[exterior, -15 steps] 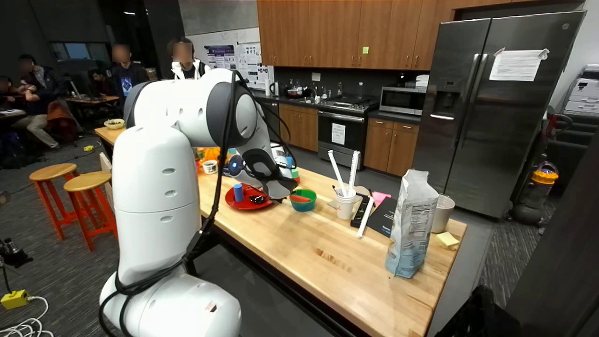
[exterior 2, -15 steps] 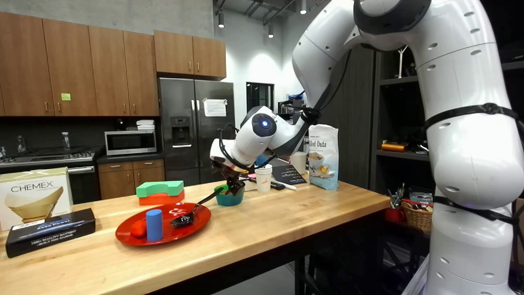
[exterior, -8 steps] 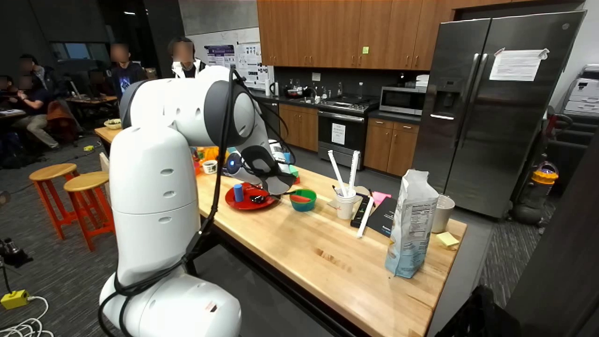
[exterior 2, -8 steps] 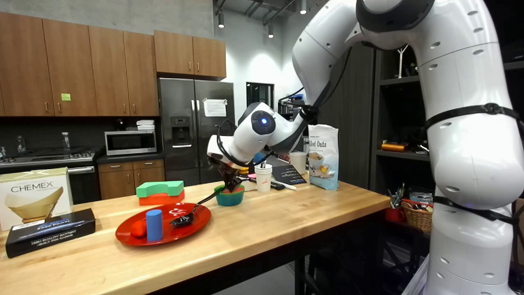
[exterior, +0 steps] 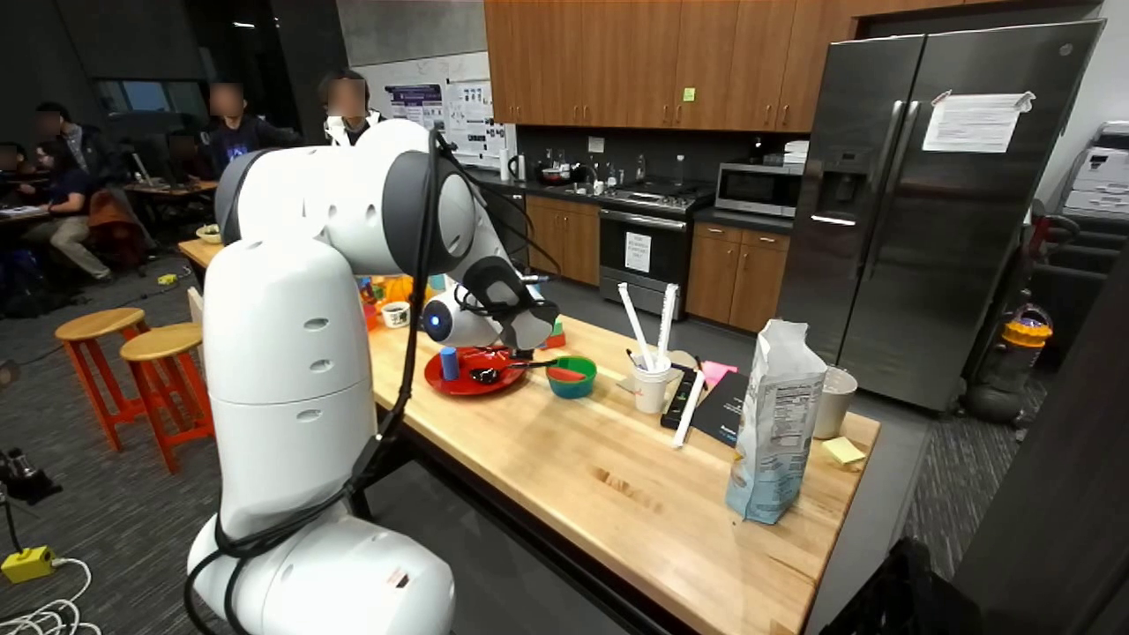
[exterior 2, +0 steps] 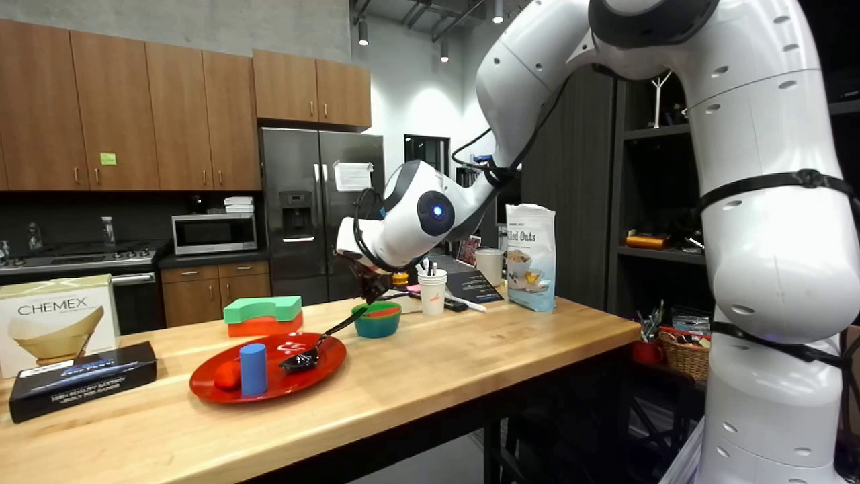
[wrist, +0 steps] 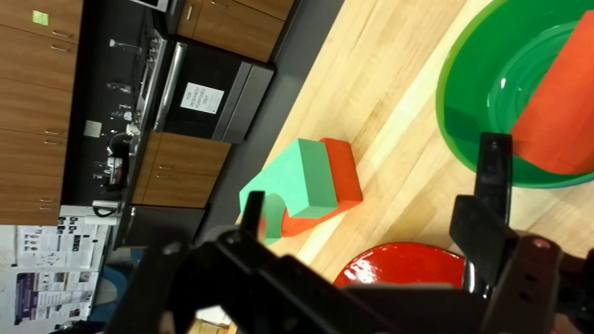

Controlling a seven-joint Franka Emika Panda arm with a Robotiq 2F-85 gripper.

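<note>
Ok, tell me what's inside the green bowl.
An orange-red block lies in the green bowl. Anything under the block cannot be seen, and in the wrist view a gripper finger hides a bit of the bowl's rim.

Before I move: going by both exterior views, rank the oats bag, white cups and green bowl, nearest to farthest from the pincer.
1. Green bowl: closest, low beside the open pincer.
2. White cups: past the bowl, to its right in both exterior views.
3. Oats bag: farthest right of the three, near the table's end.
</note>
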